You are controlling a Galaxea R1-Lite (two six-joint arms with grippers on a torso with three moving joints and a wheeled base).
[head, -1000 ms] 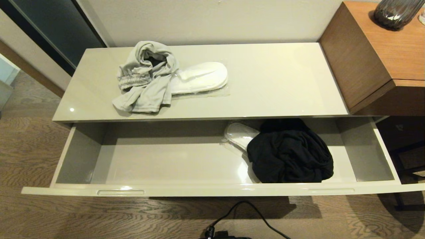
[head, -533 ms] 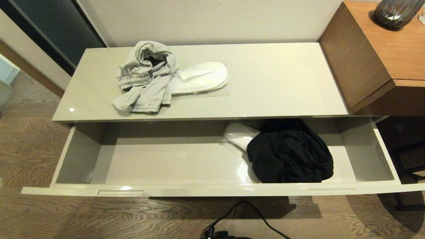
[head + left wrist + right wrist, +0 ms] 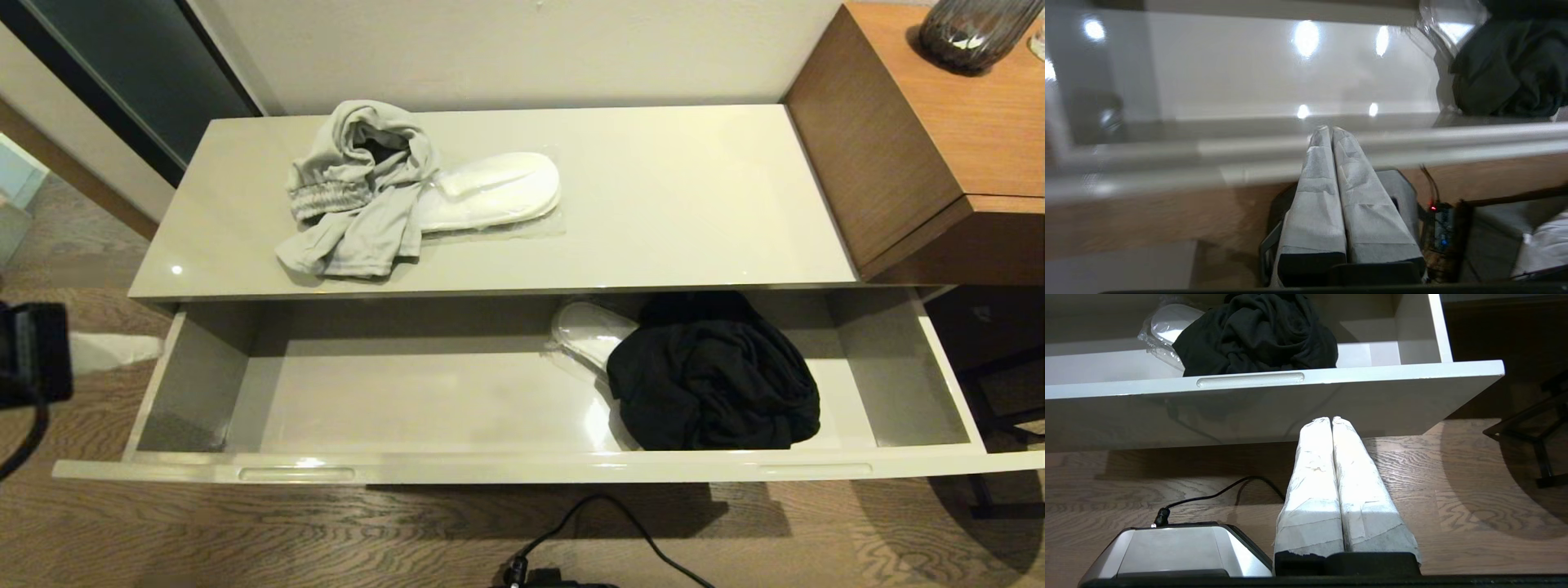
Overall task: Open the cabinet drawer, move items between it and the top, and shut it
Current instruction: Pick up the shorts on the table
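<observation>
The long cream drawer (image 3: 522, 469) stands pulled out below the cabinet top (image 3: 678, 196). On the top lie a light grey garment (image 3: 355, 192) and a white slipper in a clear sleeve (image 3: 494, 192). Inside the drawer, at its right, a black garment (image 3: 710, 380) rests against another sleeved slipper (image 3: 588, 331). My left arm (image 3: 28, 351) shows at the far left edge; its gripper (image 3: 1329, 130) is shut on nothing, near the drawer's front rim (image 3: 1167, 151). My right gripper (image 3: 1331, 419) is shut and empty, low in front of the drawer's right handle slot (image 3: 1249, 379).
A taller brown wood-grain unit (image 3: 922, 139) with a dark vase (image 3: 971, 28) stands at the right. A black cable (image 3: 604, 523) and the robot's base (image 3: 1171, 549) lie on the wooden floor before the drawer. A dark metal frame (image 3: 1535, 433) stands at the right.
My left arm has come into the head view at the far left edge, beside the drawer's left end. The drawer and the items have not moved.
</observation>
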